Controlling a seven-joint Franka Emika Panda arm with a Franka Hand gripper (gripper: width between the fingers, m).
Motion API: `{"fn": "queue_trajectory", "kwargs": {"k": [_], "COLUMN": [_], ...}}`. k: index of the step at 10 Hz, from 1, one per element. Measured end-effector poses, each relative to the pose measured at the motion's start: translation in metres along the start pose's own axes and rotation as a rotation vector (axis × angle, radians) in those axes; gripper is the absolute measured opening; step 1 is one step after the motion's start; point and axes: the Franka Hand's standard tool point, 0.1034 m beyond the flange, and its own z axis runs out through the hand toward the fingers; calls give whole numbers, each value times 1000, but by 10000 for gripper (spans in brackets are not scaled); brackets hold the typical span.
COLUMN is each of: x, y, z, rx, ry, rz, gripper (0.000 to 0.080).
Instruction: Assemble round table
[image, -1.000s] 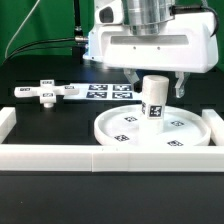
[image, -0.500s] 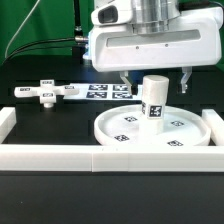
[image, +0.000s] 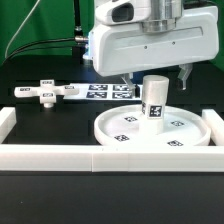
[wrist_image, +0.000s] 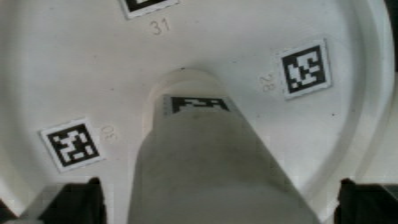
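Observation:
The large rimmed round disc (image: 152, 127) lies flat on the black table. The short cylindrical post (image: 154, 99) stands upright at its middle, with a tag on its side. My gripper (image: 155, 76) hangs just above the post's top, jaws wide open, one finger on each side and neither touching it. In the wrist view the post (wrist_image: 205, 150) rises toward the camera from the disc (wrist_image: 71, 70), and the dark fingertips (wrist_image: 75, 203) show at both sides, apart from it. The flat cross-shaped foot piece (image: 45, 92) lies on the table at the exterior view's left.
The marker board (image: 100, 91) lies flat behind the disc. A long white border rail (image: 100, 158) runs along the front, and another rail (image: 6, 118) stands at the exterior view's left. A green backdrop and black cables are behind.
My gripper has turned while hovering over the post. Its fingers have stayed wide apart. The post stays standing on the disc.

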Motion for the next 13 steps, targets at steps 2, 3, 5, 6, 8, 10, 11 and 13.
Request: {"fn": "queue_trajectory", "kwargs": {"k": [2,3,5,6,8,10,11,13], "x": [0,0,-1,-1,-2,-2,-1,2], "y": [0,0,-2,-3,0,1,1,-1], "z": [0,0,3,4,4,4,3,3], "rx": [-9,-20,-32,-34,-32,-36,-47,-75], "ry": [-8,-12,-29,-35,-37,-44,-46,-66], "rz": [-165,-259,-483,-561,-682,-823,-883,-1070], "gripper": [649,649,649,649,649,649,649,649]}}
